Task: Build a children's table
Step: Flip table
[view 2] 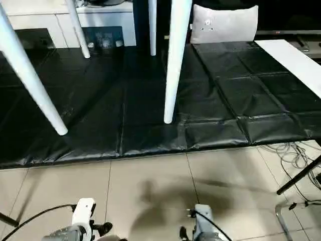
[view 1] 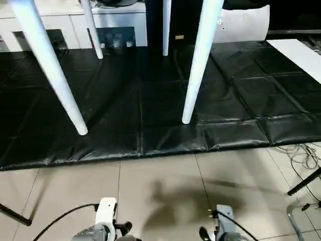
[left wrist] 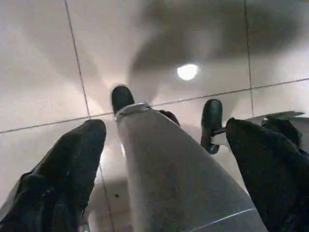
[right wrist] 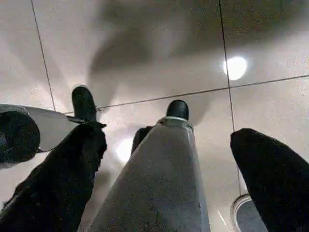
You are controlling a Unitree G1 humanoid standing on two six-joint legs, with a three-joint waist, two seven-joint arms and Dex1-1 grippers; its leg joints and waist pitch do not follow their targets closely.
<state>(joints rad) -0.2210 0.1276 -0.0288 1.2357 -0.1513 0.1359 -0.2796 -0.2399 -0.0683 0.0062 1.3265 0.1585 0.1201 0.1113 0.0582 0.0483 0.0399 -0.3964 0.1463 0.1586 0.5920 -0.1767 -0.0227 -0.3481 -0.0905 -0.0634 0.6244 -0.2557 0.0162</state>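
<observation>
Up ahead on the black padded mat [view 1: 150, 125] you've got the children's table standing on its feet: four white tapered legs come down from the top edge of the head views, so you never see the tabletop itself. The near left leg [view 1: 47, 65] slants down and inward to its foot on the mat, the near right leg [view 1: 198, 65] lands close to the mat's front edge, and the two far legs [view 1: 92, 30] sit further back by the white cabinet [view 1: 70, 22]. A white cushion [view 2: 224, 23] leans at the back right, and a flat white board [view 2: 296, 60] lies along the mat's right side.

Your arms are both low, down at the bottom of the head views over the beige tiled floor [view 1: 160, 186], well short of the mat and nowhere near the legs. The left gripper [left wrist: 164, 159] has its two black fingers [left wrist: 72, 159] spread wide apart with nothing between them except a grey robot leg and black foot below. Same deal on the right gripper [right wrist: 174, 169]: fingers [right wrist: 72, 164] splayed wide, empty, looking straight down at tiles.

Loose cables [view 1: 301, 155] and a black stand leg [view 1: 303, 183] sit on the floor off to your right.
</observation>
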